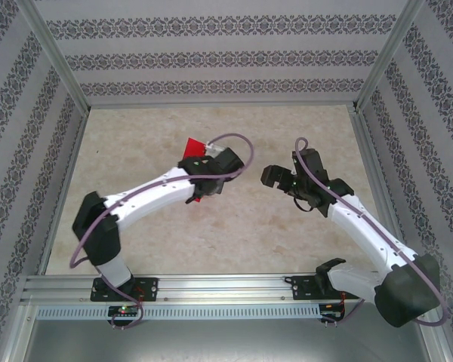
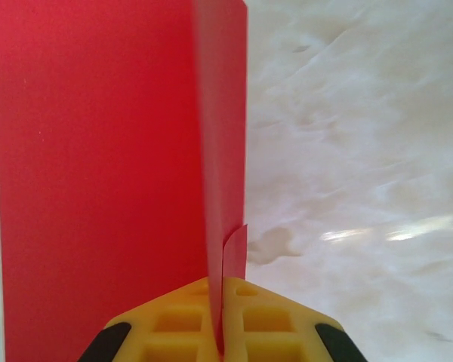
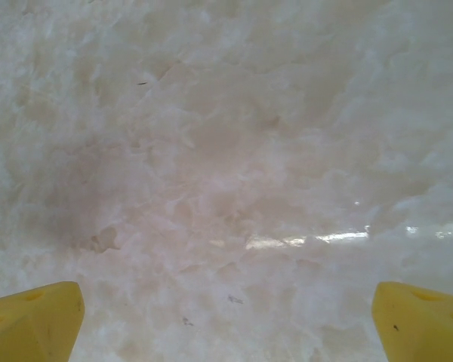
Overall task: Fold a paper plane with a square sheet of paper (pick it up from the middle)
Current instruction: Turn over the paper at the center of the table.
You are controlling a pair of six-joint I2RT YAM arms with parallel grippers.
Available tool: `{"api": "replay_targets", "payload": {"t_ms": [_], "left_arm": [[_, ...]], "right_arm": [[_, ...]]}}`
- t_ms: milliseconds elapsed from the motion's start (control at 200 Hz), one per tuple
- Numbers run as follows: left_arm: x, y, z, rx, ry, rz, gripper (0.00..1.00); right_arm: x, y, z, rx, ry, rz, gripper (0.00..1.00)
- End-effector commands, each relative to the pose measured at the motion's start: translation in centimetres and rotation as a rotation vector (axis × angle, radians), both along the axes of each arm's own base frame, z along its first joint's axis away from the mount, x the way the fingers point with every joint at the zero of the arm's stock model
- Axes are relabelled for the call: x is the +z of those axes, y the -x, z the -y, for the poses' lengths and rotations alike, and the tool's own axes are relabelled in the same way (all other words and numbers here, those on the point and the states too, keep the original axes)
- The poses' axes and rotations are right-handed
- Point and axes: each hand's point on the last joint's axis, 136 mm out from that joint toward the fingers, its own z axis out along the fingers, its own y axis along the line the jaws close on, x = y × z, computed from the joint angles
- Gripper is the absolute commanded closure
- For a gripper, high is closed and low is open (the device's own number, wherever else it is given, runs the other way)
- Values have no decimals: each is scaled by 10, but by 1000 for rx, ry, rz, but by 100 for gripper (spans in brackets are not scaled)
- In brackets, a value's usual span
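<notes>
The left pincer (image 2: 219, 324) is clamping shut on the raised flap of the red sheet of paper (image 2: 98, 151), which is standing folded and stretching away ahead of its fingers. Off to its right, the right pincer (image 3: 228, 302) is gaping wide above the pale marbled tabletop (image 3: 211, 151).
</notes>
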Motion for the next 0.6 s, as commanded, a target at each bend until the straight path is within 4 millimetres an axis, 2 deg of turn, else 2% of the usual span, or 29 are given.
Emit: {"api": "replay_targets", "payload": {"t_ms": [0,120,285,440,594], "left_arm": [[-10,-3,-27,25,-329,47,96],[-35,-11,-16,18,-398,41,98],[-72,-22,12,-39,-362,-3,99],[-109,-15,26,-60,-292,-78,98],[-140,1,38,-83,-203,-171,96]], "right_arm": [[-8,9,28,-110,55,-18,2],[-15,16,41,-152,68,-68,2],[-25,17,55,-191,114,-117,2],[-24,11,62,-206,139,-148,2],[-30,5,60,-170,160,-218,2]]}}
